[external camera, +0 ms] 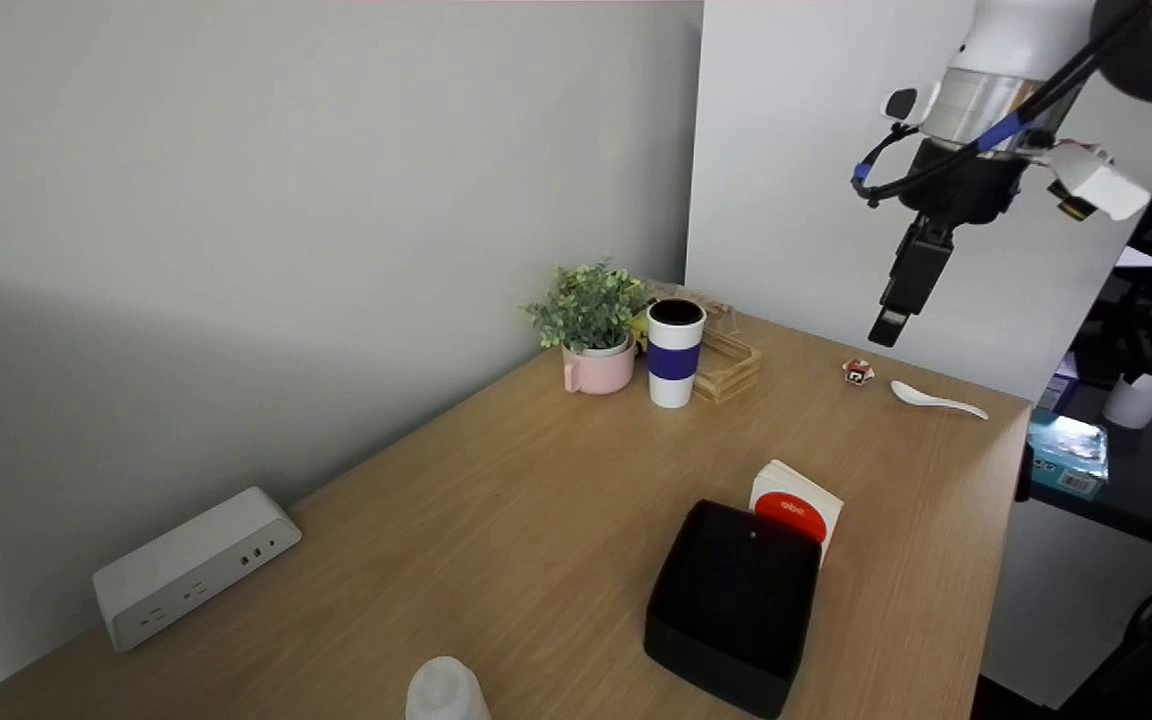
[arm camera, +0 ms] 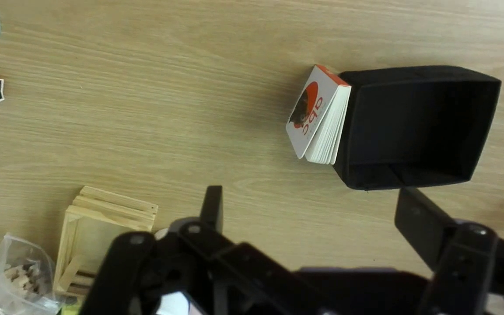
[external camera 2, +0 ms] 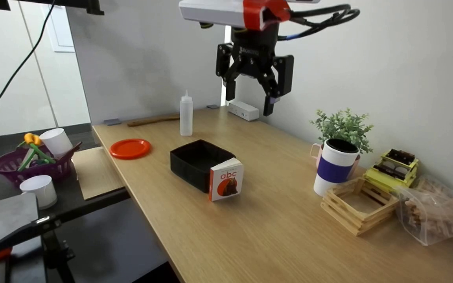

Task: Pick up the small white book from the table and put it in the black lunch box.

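Now, black gripper (external camera 2: 249, 101) spread wide, empty, the squarish white book (external camera 2: 227, 181) is seen upright beside the rectangular black box (external camera 2: 186, 169), a round red plate (external camera 2: 130, 148) shown only in an exterior view.

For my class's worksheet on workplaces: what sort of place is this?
Probably a robotics lab or office workspace: a cabled robot arm hangs over a wood-grain table that holds a white power-outlet box.

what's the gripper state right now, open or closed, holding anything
Gripper: open, holding nothing.
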Controlling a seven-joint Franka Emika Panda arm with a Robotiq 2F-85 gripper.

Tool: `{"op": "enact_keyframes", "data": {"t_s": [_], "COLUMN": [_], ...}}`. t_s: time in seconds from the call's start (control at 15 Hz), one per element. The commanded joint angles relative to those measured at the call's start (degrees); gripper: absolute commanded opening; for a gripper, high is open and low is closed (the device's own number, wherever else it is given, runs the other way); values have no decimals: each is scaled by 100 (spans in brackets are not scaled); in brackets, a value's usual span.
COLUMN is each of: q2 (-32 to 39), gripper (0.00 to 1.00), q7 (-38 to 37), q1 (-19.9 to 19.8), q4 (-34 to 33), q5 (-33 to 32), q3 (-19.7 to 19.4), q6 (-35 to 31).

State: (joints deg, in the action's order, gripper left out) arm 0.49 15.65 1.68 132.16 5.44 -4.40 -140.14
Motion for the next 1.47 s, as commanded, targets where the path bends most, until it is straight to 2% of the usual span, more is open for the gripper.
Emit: {"op": "enact_keyframes", "data": {"t_s": [0.0, 0.07, 0.33, 0.87, 1.4], "q2": [445, 319, 433, 1111, 2023], "gripper": [100, 100, 100, 100, 100], "q7": [358, 156, 244, 879, 397], "q1": [-172, -146, -193, -187, -113], "q4": [-557, -289, -464, -1125, -1930], "q5": [38, 11, 78, 701, 522], "q3": [116, 160, 169, 492, 823], "q6": [465, 174, 242, 692, 1323]}}
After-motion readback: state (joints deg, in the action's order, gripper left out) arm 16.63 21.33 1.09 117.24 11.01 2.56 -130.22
